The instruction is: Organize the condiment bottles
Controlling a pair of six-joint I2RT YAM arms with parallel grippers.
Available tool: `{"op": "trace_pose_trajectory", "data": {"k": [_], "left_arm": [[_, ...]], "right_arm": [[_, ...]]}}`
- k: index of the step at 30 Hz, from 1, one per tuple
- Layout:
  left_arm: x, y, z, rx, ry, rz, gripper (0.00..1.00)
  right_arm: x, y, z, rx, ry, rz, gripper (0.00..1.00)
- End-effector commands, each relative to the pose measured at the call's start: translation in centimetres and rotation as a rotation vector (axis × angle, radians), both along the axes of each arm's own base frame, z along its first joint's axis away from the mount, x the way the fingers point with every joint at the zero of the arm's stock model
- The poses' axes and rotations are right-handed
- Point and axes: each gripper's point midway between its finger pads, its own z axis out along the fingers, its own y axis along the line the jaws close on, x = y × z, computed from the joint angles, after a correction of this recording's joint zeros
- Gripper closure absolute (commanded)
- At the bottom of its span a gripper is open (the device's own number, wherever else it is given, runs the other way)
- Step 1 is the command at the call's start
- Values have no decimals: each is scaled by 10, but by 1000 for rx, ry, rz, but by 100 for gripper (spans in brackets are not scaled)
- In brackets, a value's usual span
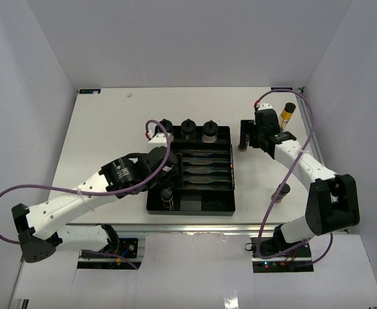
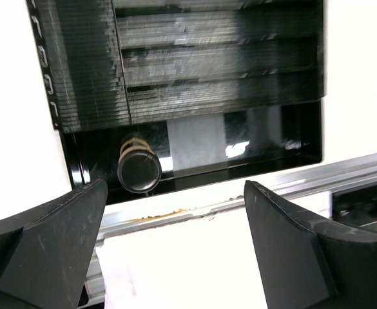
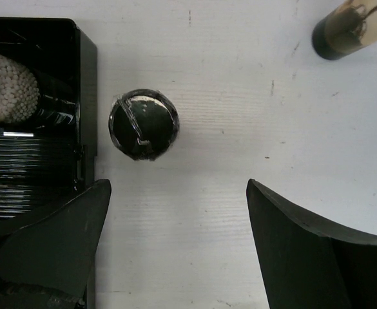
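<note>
Black tray (image 1: 191,207) held three squat bottles (image 1: 188,127) along its far edge and a slim bottle (image 2: 138,168) near-left; a dark-capped bottle (image 3: 143,124) stood just right of it. Left gripper (image 2: 175,187) and right gripper (image 3: 177,187) were spread wide, grasping nothing.

Black slatted tray (image 1: 207,205) mid white table (image 1: 104,129); aluminium rail (image 2: 201,203) along near edge.

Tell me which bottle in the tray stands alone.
The bottle in the tray's near-left corner; the other three line its far edge.
</note>
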Motion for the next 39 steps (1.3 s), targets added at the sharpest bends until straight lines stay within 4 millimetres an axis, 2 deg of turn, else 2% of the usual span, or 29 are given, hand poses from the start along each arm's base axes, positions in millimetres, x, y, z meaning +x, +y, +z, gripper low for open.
{"op": "trace_pose_trajectory", "data": {"k": [1,8,13,20,24,26,31,34,39], "left_arm": [[5,20,26,-16,-87,47,2],[7,36,31,-46,-138,100,2],[6,41,34,-54,-154,99,2],[6,35,33,-50,-144,74,2],[6,34,36,-57,-148,71,2],[6,35,39,-62,-151,73,2],[6,34,53,-87,-172,64,2],[8,28,62,-111,-186,46,2],[10,18,74,-130,-184,26,2]], "right_arm": [[32,18,16,56,-62,38,9],[53,19,-5,18,-24,24,14],[65,19,-10,-3,-14,19,20],[65,17,-18,-18,3,20,37],[63,15,-16,-27,11,15,54],[62,14,-8,-31,4,12,65],[42,22,28,-52,-13,42,90],[14,36,61,-55,-66,94,92],[-47,83,90,-4,-139,290,92]]}}
